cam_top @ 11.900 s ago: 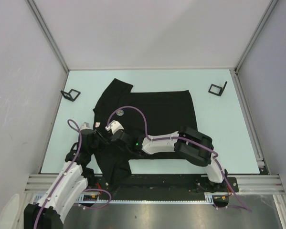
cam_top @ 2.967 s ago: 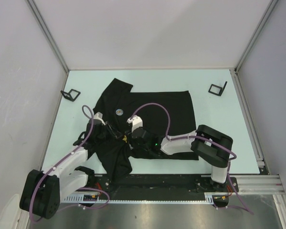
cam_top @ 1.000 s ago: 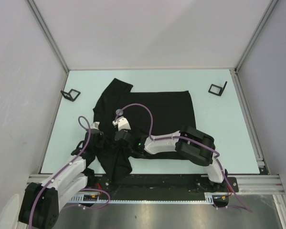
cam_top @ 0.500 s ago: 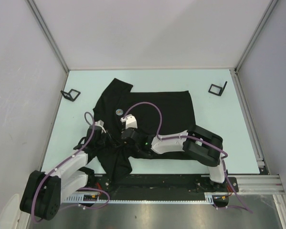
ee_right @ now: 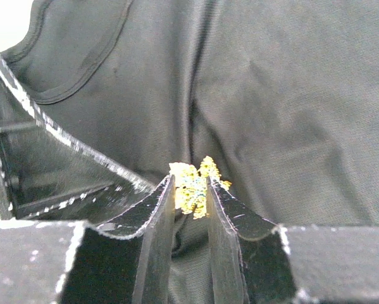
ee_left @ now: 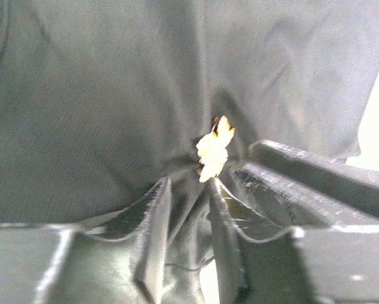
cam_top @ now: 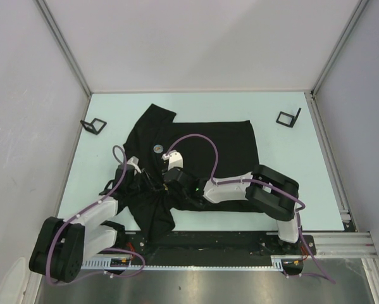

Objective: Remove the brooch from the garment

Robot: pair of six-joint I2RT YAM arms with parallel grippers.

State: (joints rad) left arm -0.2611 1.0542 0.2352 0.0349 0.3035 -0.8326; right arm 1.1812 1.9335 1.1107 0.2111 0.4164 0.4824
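The black T-shirt garment (cam_top: 202,152) lies spread on the pale table, bunched at its near left. A glittery yellow brooch (ee_right: 192,166) is pinned in a fold of it. My right gripper (ee_right: 190,180) is slightly open at the brooch, with one finger on each side. My left gripper (ee_left: 188,183) is part open over a fold of the shirt cloth (ee_left: 183,221) just below the brooch (ee_left: 214,149). In the top view both grippers meet over the bunched cloth, the left gripper (cam_top: 150,181) beside the right gripper (cam_top: 166,183). The brooch is hidden there.
A round pale badge (cam_top: 156,149) sits on the shirt just beyond the grippers. Two small black wire stands are at the far left (cam_top: 93,125) and far right (cam_top: 288,118). Metal-framed walls close in the table on three sides.
Over the last second the right wrist shifted slightly right and away from me. The left gripper moved right, closer to it. In the last half second almost nothing moved.
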